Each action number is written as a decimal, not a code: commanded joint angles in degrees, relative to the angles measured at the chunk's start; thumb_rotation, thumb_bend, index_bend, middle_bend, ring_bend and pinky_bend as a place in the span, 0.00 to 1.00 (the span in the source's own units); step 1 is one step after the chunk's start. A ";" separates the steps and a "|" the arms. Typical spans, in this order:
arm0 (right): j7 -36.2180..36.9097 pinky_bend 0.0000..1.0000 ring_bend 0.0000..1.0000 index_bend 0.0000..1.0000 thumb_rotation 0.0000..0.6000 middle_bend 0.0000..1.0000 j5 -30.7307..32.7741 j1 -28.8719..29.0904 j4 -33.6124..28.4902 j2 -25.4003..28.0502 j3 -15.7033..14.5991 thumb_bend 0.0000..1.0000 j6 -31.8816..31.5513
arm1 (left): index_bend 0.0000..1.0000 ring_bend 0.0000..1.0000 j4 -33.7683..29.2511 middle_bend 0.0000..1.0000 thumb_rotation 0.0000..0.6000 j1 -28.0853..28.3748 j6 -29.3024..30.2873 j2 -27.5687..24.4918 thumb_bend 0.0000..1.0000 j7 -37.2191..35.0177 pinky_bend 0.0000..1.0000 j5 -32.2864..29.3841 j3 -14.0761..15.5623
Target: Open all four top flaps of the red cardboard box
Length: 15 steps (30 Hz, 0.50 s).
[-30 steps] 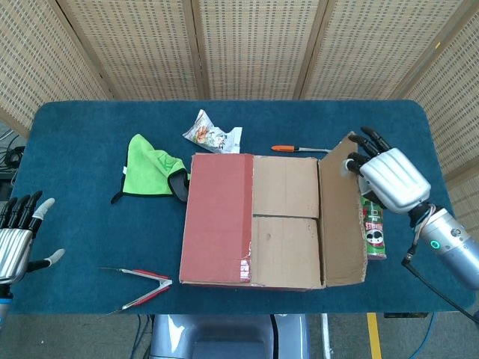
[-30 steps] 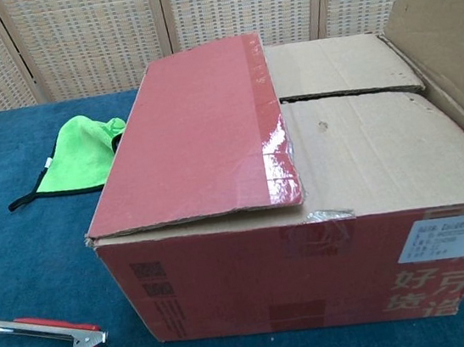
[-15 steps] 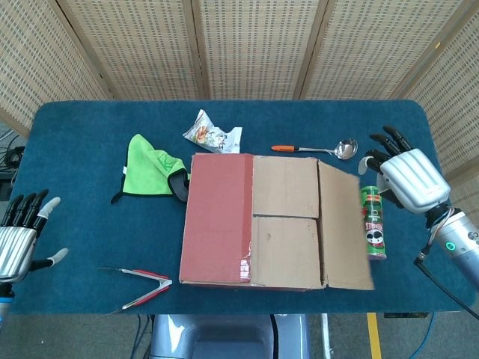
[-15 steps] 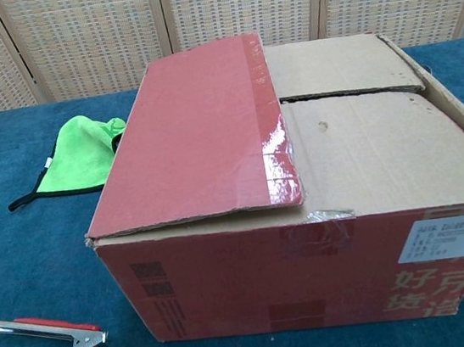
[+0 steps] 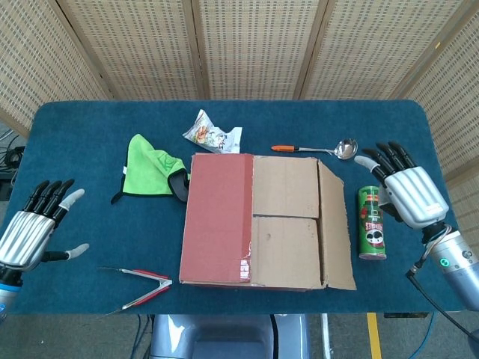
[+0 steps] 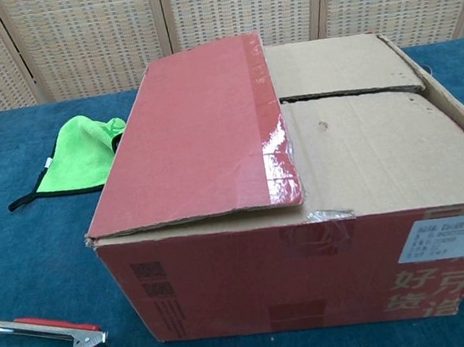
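- Red cardboard box (image 5: 254, 221) sits at the centre of the blue bench (image 5: 90, 120), slightly toward the lower edge in the head view; it fills most of the chest view.
- Left red flap (image 5: 218, 217) lies flat over the left part of the box top.
- Two inner brown flaps (image 5: 284, 187) lie flat, meeting at a seam across the middle of the top.
- Right flap (image 5: 337, 228) shows its brown inner face and hangs outward over the right side of the box, tilted down rather than upright.
- Right hand (image 5: 408, 191) at the right edge of the head view, fingers spread and straight, holding nothing; it is just beside the green can (image 5: 372, 223) and apart from the box.
- The green can lies on its side between the box's right flap and the right hand.
- Left hand (image 5: 30, 233) at the lower left of the head view, fingers spread, empty, well apart from the box.
- Green cloth (image 5: 150, 168) lies upper left of the box, touching its corner.
- Snack packet (image 5: 212, 134) above the box, near the top-left corner.
- Ladle (image 5: 318, 149) with an orange handle lies just above the box's top-right part.
- Red-handled tongs (image 5: 142, 288) lie at lower left, near the box's front corner.
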State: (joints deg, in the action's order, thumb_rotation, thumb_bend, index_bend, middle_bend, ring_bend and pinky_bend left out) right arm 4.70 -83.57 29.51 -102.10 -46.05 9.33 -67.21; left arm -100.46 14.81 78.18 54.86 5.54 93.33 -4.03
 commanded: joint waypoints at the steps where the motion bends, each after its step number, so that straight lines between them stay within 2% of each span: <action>1: -2.88 0.00 0.00 0.05 1.00 0.03 1.42 -1.78 -1.51 -1.76 -0.59 0.79 -1.90 | 0.10 0.00 -0.99 0.03 0.46 1.79 -1.72 -1.47 0.01 -0.64 0.00 1.22 -0.50; 3: -4.19 0.00 0.00 0.03 1.00 0.02 2.09 -2.47 -1.85 -2.66 -0.79 0.68 -2.53 | 0.10 0.00 -1.76 0.03 0.41 2.99 -3.12 -2.35 0.00 -0.91 0.00 1.64 -0.66; 8: -8.27 0.00 0.00 0.00 1.00 0.00 3.68 -4.58 -1.47 -5.37 -1.71 0.22 -4.30 | 0.10 0.00 -3.65 0.03 0.31 6.48 -6.68 -3.97 0.00 -2.00 0.00 1.71 -1.85; 10: -8.58 0.00 0.00 0.00 1.00 0.00 4.08 -5.20 -1.29 -6.08 -1.80 0.14 -4.89 | 0.10 0.00 -4.11 0.03 0.29 7.64 -7.85 -4.30 0.00 -2.81 0.00 1.64 -2.20; 15: -10.22 0.00 0.00 0.00 1.00 0.00 4.89 -6.73 -0.53 -7.53 -2.18 0.13 -6.21 | 0.10 0.00 -5.03 0.03 0.28 10.87 -11.08 -4.90 0.00 -5.69 0.00 2.11 -2.84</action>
State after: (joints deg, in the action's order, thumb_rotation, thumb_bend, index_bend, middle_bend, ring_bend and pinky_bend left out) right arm -5.17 -78.90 23.10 -102.83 -53.27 7.28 -73.16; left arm -105.09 24.65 68.14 50.27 0.91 95.22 -6.55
